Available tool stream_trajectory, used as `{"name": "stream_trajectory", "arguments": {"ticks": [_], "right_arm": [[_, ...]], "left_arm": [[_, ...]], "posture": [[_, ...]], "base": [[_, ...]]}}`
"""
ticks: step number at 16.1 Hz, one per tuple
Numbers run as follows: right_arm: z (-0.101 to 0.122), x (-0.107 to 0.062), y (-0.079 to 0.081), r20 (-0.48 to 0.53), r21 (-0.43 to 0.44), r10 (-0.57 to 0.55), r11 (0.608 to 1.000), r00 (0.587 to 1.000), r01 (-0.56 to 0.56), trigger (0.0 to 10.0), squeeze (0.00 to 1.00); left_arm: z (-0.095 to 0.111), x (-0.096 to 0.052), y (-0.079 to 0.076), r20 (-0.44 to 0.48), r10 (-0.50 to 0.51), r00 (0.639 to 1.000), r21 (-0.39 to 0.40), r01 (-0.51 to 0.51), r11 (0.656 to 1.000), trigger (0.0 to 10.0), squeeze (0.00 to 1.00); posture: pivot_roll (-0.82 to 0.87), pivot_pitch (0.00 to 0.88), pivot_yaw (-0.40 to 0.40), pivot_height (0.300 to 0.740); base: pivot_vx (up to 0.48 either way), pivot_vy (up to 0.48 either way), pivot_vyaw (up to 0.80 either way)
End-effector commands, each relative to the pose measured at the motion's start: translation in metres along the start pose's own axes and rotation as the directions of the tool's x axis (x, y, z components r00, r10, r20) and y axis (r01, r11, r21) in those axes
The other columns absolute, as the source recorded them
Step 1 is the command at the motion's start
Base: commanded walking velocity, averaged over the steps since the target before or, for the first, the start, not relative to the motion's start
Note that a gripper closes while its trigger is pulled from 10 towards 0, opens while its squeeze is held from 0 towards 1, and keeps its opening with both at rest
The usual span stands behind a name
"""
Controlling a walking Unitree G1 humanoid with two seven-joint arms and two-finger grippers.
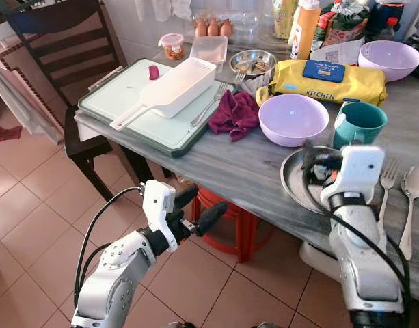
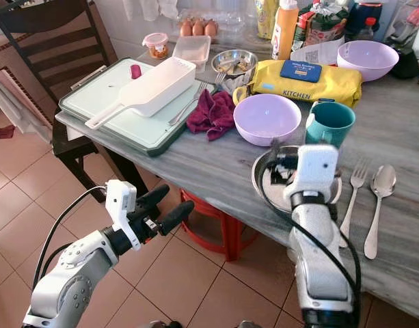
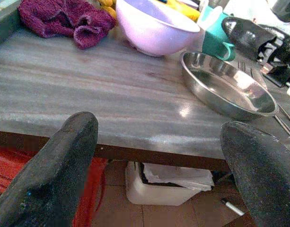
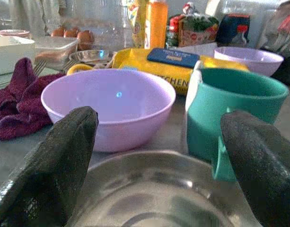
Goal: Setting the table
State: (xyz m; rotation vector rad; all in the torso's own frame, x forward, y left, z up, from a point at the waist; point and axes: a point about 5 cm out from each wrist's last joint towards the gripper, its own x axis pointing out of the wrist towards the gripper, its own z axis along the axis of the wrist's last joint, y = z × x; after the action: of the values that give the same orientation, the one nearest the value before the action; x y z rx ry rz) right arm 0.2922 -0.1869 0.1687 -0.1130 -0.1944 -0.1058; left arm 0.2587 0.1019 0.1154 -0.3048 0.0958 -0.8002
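Left eye view, right gripper partly hiding steel plate, both grippers' jaws spread, left gripper off-table.

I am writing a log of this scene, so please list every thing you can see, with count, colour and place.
Round steel plate: 1, silver, table's near edge.
Plastic bowls: 2, lilac, one behind plate, one far right.
Plastic mug: 1, teal, beside near bowl.
Steel fork and spoon: 1 each, silver, right of plate.
Crumpled cloth: 1, maroon, left of near bowl.
Wipes pack: 1, yellow, behind near bowl.
Plastic tray: 1, pale green, table's left end.
Eggs: several, brown, at back.
Left pincer: black, open, below table edge.
Right pincer: black, open, over plate.
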Motion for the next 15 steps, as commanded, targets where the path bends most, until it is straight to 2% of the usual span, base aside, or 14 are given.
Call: {"name": "stream_trajectory", "arguments": {"ticks": [1,7,13,15], "right_arm": [[-0.003,-0.001,-0.001,-0.02,0.026,-0.004,1.0,1.0,0.004,10.0,1.0],[-0.013,0.01,-0.005,-0.067,0.049,0.026,0.999,0.997,-0.023,10.0,1.0],[-0.012,0.021,0.013,-0.061,0.078,0.099,0.993,0.993,-0.094,10.0,1.0],[-0.014,0.023,0.014,-0.063,0.077,0.099,0.993,0.993,-0.094,10.0,1.0]], "left_arm": [[-0.001,-0.001,0.001,-0.009,-0.005,1.0,0.008,0.005,1.0,10.0,0.0],[-0.002,0.0,-0.001,-0.018,-0.017,1.0,0.014,0.017,1.0,10.0,0.0],[-0.003,-0.001,-0.003,-0.016,-0.014,1.0,0.013,0.014,1.0,10.0,0.0],[-0.003,-0.001,-0.004,-0.017,-0.017,1.0,0.014,0.017,1.0,10.0,0.0]], "posture": [[-0.07,0.131,0.094,0.74],[-0.06,0.135,0.099,0.74],[-0.05,0.137,0.092,0.74],[-0.05,0.14,0.092,0.74]], "base": [[0.0,0.0,0.0],[0.0,0.0,0.0],[0.0,0.0,0.0],[0.0,0.0,0.0]]}}
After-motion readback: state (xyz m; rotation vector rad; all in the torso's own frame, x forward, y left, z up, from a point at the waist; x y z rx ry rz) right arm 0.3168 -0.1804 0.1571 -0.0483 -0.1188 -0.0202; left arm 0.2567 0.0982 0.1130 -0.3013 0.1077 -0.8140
